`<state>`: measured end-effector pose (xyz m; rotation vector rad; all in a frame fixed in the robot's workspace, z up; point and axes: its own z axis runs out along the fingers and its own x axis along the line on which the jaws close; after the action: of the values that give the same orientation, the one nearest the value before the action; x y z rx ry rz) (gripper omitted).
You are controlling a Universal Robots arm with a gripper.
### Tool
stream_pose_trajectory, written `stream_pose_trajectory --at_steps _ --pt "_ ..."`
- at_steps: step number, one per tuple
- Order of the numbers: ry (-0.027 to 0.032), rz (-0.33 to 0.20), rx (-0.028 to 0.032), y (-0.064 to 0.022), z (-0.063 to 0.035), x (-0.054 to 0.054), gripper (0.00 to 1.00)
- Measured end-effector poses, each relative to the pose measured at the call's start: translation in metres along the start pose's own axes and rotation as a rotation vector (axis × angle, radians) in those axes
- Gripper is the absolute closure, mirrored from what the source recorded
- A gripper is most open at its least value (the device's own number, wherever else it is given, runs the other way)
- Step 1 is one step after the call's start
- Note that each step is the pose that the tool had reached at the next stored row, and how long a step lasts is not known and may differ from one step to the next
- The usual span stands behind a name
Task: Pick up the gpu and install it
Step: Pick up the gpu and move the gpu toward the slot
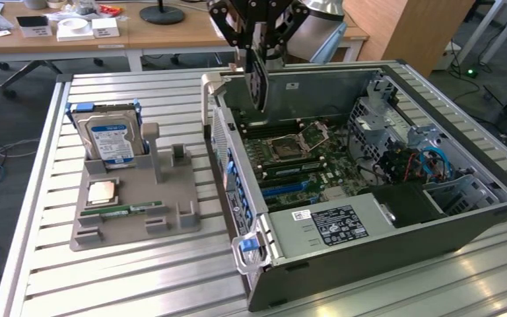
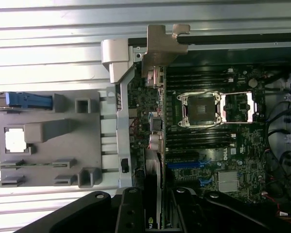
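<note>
My gripper (image 1: 258,41) hangs above the rear left part of the open computer case (image 1: 465,218) and is shut on the gpu (image 1: 257,82). The card hangs on edge, its dark face showing, over the motherboard (image 1: 298,158) close to the case's rear wall. In the wrist view the gpu (image 2: 156,145) is seen edge-on, running from my gripper (image 2: 155,216) out to its silver bracket (image 2: 160,46). The bracket sits over the case's rear edge. The blue expansion slots (image 1: 284,190) lie on the board below, apart from the card.
A grey holder tray (image 1: 130,228) stands on the slatted table to the exterior view's left of the case. It carries a hard drive (image 1: 108,139) standing upright, a CPU (image 1: 102,191) and a RAM stick (image 1: 135,210). A desk with clutter stands behind.
</note>
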<state>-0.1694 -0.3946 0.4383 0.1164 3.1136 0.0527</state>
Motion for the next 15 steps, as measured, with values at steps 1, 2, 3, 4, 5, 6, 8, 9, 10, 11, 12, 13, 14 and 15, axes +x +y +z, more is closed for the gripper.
stream_pose_trajectory --at_steps 1,2,3,4,5,6,8,9,10,11,12,13,14,15 --pt "0.0000 0.000 0.0000 0.0001 0.0000 -0.0007 0.74" --pt "0.0001 0.000 0.0001 0.0002 0.0000 -0.0015 0.74" --pt "0.0000 0.000 0.0000 0.0003 0.0001 -0.0023 0.74" --pt "0.0000 0.000 0.0000 0.0005 0.0001 -0.0032 0.74" --pt "0.0001 0.000 0.0001 0.0006 0.0001 -0.0043 0.74" --pt "0.0000 0.000 0.0000 0.0008 0.0001 -0.0054 0.74" --pt "0.0001 0.000 0.0000 0.0011 0.0002 -0.0075 0.74" --pt "0.0001 0.000 0.0000 0.0012 0.0002 -0.0084 0.74" --pt "0.0001 0.000 0.0001 0.0013 0.0002 -0.0090 0.74" --pt "0.0001 0.000 0.0001 0.0013 0.0002 -0.0090 0.74" --pt "0.0001 0.000 0.0001 0.0013 0.0002 -0.0090 0.74" --pt "0.0000 0.000 0.0000 0.0013 0.0002 -0.0090 0.74" --pt "0.0000 0.000 0.0000 0.0013 0.0003 -0.0090 0.74" --pt "0.0000 0.000 0.0000 0.0013 0.0003 -0.0090 0.74"
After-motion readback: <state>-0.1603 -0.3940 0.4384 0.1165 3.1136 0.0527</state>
